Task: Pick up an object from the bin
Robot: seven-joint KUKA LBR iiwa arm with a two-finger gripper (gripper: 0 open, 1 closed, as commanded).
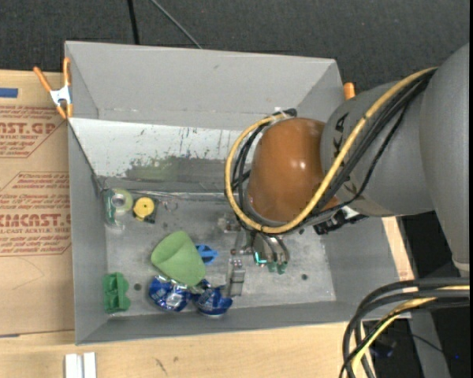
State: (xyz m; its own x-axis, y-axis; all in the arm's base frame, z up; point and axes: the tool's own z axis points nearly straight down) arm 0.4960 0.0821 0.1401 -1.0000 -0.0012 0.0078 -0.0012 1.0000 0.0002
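Evidently the pick is at its early stage: the gripper [251, 264] hangs low in the lower middle of the frame, beneath the arm's orange cover [288, 172] and close to the floor of the grey bin [307, 282]. I cannot tell whether it is open or closed, and nothing shows in its hold. Nearest on its left lie a small blue piece [206, 253], a green cup-shaped thing [179, 258] and a crumpled blue wrapper [214, 301]. Closing on one thing and lifting it appear left to do.
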